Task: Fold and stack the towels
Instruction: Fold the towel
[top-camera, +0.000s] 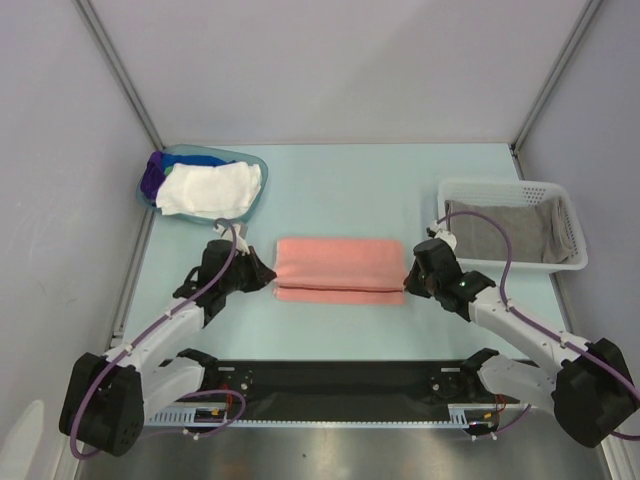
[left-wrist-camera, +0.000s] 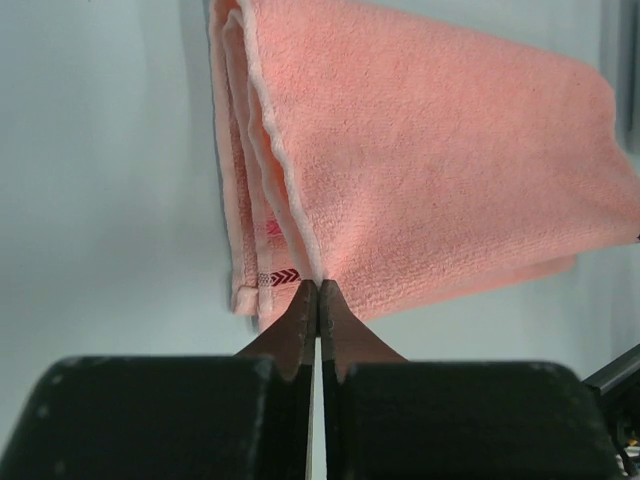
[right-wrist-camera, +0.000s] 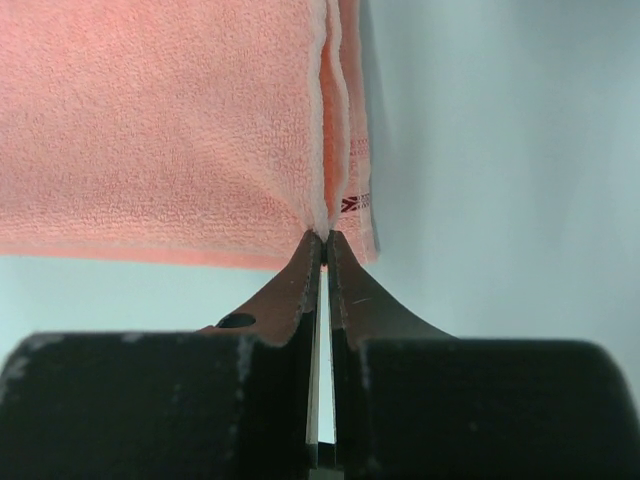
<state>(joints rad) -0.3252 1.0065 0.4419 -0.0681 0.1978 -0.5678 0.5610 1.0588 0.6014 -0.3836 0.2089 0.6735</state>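
Observation:
A salmon pink towel (top-camera: 340, 268) lies folded in a long strip across the middle of the table. My left gripper (top-camera: 268, 272) is at the strip's left end. In the left wrist view this left gripper (left-wrist-camera: 318, 287) is shut, its tips pinching the pale hem of the pink towel (left-wrist-camera: 430, 170). At the right end, my right gripper (top-camera: 410, 278) is likewise shut. The right wrist view shows the right gripper (right-wrist-camera: 325, 236) with the white hem of the pink towel (right-wrist-camera: 160, 130) caught between its tips.
A translucent blue tub (top-camera: 236, 156) at the back left holds a white towel (top-camera: 210, 187) and a purple and blue one (top-camera: 153, 176). A white mesh basket (top-camera: 500, 187) at the right holds a grey towel (top-camera: 500, 232). Grey walls enclose the table.

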